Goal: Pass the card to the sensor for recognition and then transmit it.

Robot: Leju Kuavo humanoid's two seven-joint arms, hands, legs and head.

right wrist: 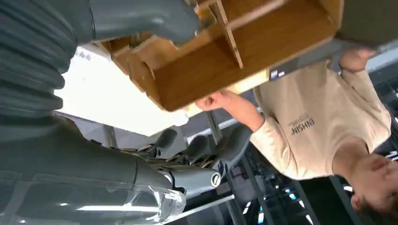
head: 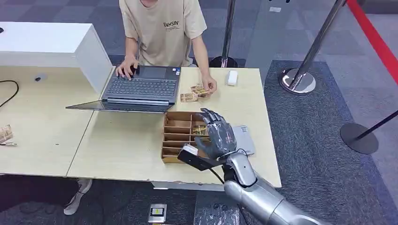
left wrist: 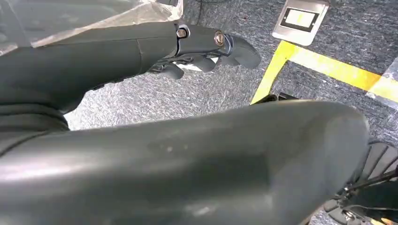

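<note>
On your pale wooden tabletop (head: 126, 154), the right hand (head: 217, 135) hovers over the brown compartment tray (head: 177, 136), fingers curled downward, holding nothing you can make out. Cards (head: 199, 129) sit in the tray. The left hand (left wrist: 206, 49) hangs over carpet, fingers curled in.

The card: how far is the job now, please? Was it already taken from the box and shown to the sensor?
Done: nothing that shows for sure. In hand: the right hand hovers over the wooden box, where cards lie in a compartment; whether it grips one cannot be told. Left: lift a card, hold it to the grey sensor beside the box, then pass it to the person. The left hand hangs near the floor.
</note>
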